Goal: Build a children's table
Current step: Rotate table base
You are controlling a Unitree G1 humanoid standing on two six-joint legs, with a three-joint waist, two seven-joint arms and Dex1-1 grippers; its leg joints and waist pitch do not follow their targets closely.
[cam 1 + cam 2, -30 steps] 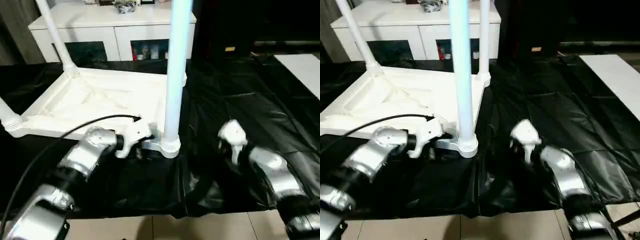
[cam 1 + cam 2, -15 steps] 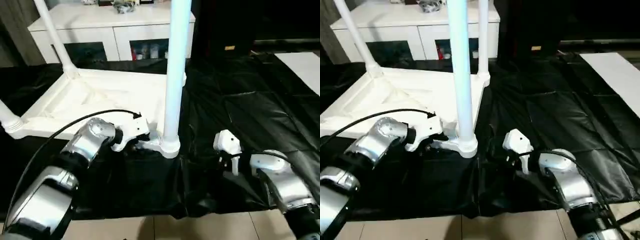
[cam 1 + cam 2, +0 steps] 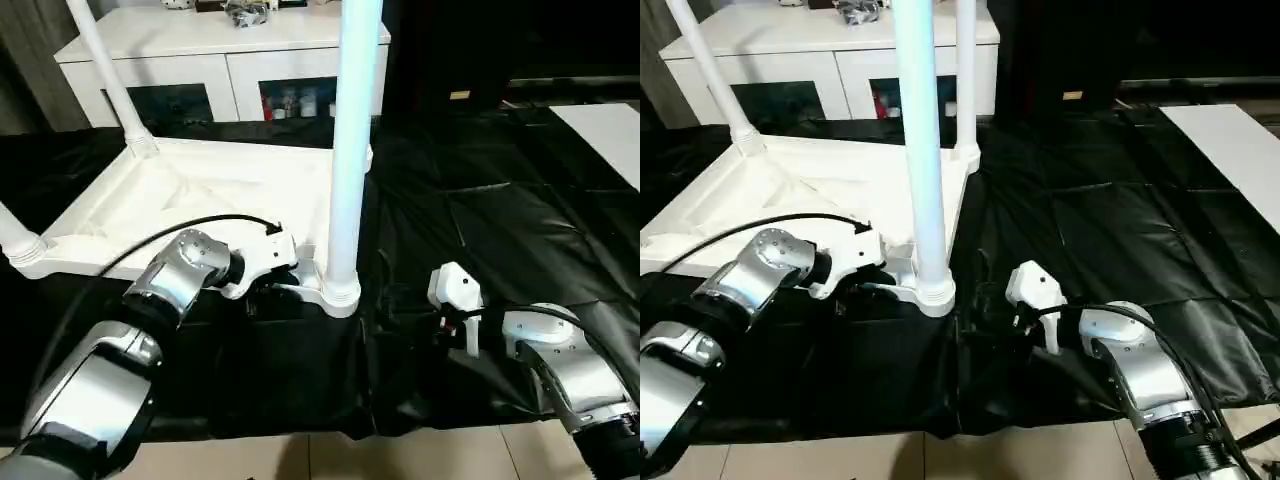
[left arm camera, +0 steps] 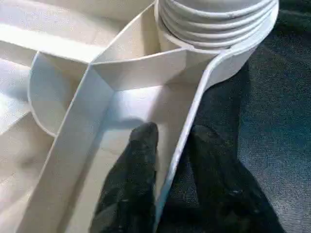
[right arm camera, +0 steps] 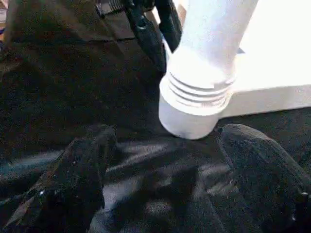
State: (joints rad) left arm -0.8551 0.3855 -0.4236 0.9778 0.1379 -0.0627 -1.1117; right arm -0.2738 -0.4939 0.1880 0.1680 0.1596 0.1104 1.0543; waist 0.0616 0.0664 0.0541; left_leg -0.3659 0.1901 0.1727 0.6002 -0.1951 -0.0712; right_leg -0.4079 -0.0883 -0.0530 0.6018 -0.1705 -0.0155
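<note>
The white tabletop (image 3: 200, 195) lies upside down on a black sheet, ribs facing up. Its legs stand upright in the corner sockets: the near right leg (image 3: 350, 150), a far left leg (image 3: 105, 70) and a far right leg (image 3: 965, 70). A fourth leg (image 3: 15, 235) sits at the near left corner. My left gripper (image 4: 175, 133) straddles the tabletop's near rim (image 4: 187, 121) just left of the near right socket (image 4: 218, 24), one finger inside the rim and one outside, closing on the wall. My right gripper (image 5: 167, 132) stands open, low over the sheet, just right of that socket (image 5: 197, 104).
A white cabinet with glass doors (image 3: 220, 60) stands behind the tabletop. A white panel (image 3: 610, 130) lies at the far right on the black sheet (image 3: 500, 200). Tiled floor (image 3: 330, 455) shows at the sheet's near edge. A black cable (image 3: 190, 235) arcs over my left forearm.
My left gripper's fingers are closing around the tabletop's near rim. My right gripper has moved left toward the near right corner socket, staying open.
</note>
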